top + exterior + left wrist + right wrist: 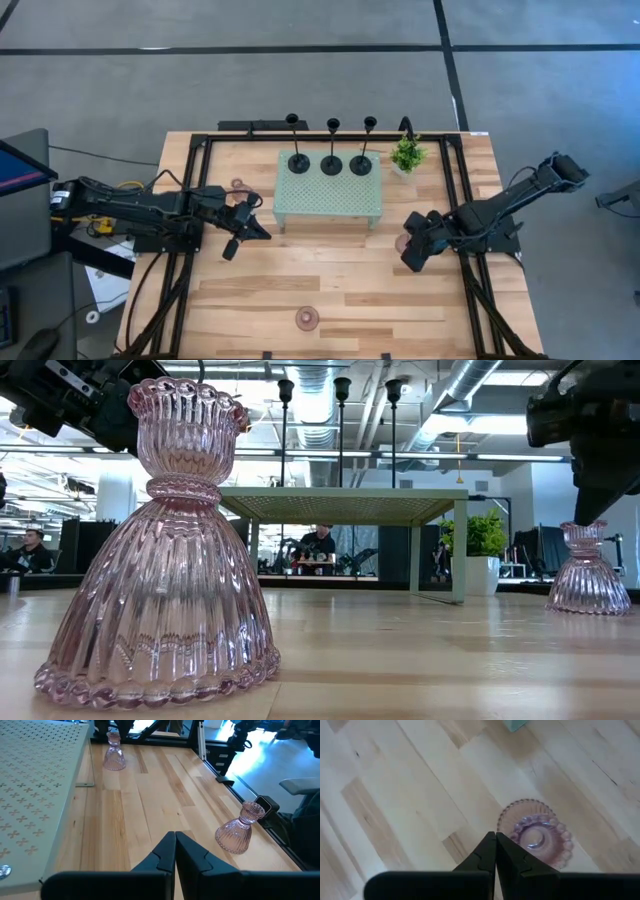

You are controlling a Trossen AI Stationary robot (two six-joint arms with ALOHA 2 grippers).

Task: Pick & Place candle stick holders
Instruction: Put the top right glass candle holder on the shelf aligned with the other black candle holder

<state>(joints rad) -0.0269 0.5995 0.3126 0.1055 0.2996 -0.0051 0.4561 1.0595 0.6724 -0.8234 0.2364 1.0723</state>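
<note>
Nearest the table's front edge stands a pink holder (160, 550), alone on the bare wood (340, 295). It is squat, ribbed, translucent glass: a flared bell-shaped skirt with a beaded rim at the base, a pinched waist with a ring, and a scalloped cup on top. It stands upright, well apart from both arms.

Farther in, the right gripper (495, 851) hangs just above a second pink holder (536, 839), which stands upright near the tray's right end. The wrist view looks straight down into its cup: a round beaded rim with a clear centre. The fingers (480, 856) are pressed together, tips touching, holding nothing, and sit just beside the holder's rim rather than over its middle. In the low view this holder (587, 575) shows the same ribbed hourglass form as the front one.

At about the same depth on the other side, the left gripper (175, 851) hovers near the tray's left end, its fingers (192, 857) also pressed together and empty. A third pink holder (238, 186) stands just behind it, near the table's left frame rail.

Beyond them is the pale green perforated tray (330, 205), raised on legs. Three black holders (331, 164) stand in a row along its far edge, each a round disc base with a thin upright stem and a small cup on top. A potted plant (407, 155) sits just beside the tray's far right corner.
</note>
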